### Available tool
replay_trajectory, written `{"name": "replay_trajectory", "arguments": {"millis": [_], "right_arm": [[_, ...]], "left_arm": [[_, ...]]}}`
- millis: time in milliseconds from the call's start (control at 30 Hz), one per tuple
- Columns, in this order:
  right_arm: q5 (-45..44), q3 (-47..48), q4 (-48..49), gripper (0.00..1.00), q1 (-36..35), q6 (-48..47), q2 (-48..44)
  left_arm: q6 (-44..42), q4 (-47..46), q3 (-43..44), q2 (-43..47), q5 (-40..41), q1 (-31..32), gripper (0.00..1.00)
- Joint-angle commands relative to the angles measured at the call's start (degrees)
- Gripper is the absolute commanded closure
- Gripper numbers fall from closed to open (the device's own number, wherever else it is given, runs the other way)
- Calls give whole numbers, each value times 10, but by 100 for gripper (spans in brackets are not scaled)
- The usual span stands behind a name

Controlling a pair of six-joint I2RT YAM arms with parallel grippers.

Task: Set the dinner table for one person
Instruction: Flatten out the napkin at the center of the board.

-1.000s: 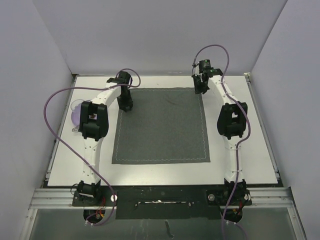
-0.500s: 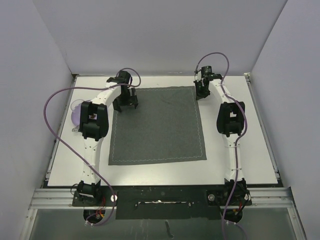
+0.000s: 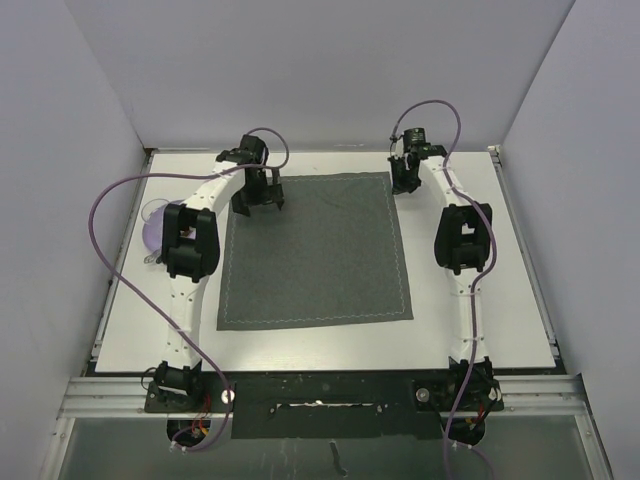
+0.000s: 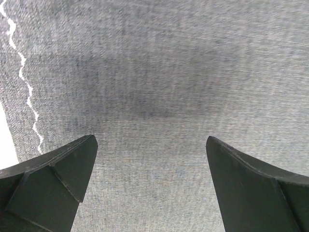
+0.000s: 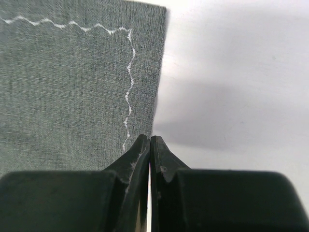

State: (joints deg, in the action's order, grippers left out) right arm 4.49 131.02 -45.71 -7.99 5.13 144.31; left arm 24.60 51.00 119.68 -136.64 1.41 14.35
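The left pincer (image 4: 151, 145) stands wide just above the placemat (image 4: 159, 72); the right pincer (image 5: 149, 141) is closed at its edge. The cloth looks light and limp, best pinched at corners; the rigid table (image 5: 231, 63) lies beneath.

Three plain matte walls are enclosing the workspace: a back wall (image 3: 320, 70), a left wall (image 3: 50, 220) and a right wall (image 3: 595, 200), all pale grey-white and unmarked. They are standing close against the edges of the dinner table (image 3: 500, 300). An aluminium rail (image 3: 110, 400) is running along the near side. Beyond it, a dull grey-green surface (image 3: 330, 455) is showing. Soft, even light is casting only faint shadows.
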Motion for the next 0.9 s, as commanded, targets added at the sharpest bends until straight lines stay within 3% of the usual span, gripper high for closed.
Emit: {"name": "replay_trajectory", "arguments": {"millis": [0, 167, 400, 867], "right_arm": [[-11, 18, 23, 100, -5, 1, -76], [17, 42, 26, 100, -4, 1, -72], [176, 28, 85, 100, -1, -4, -50], [224, 11, 103, 100, 0, 22, 23]], "left_arm": [[-16, -27, 42, 11, -18, 6, 2], [-15, -46, 14, 53, -18, 8, 2], [-1, -133, -143, 187, -30, 6, 2], [14, -168, -289, 368, 0, 7, 2]]}}
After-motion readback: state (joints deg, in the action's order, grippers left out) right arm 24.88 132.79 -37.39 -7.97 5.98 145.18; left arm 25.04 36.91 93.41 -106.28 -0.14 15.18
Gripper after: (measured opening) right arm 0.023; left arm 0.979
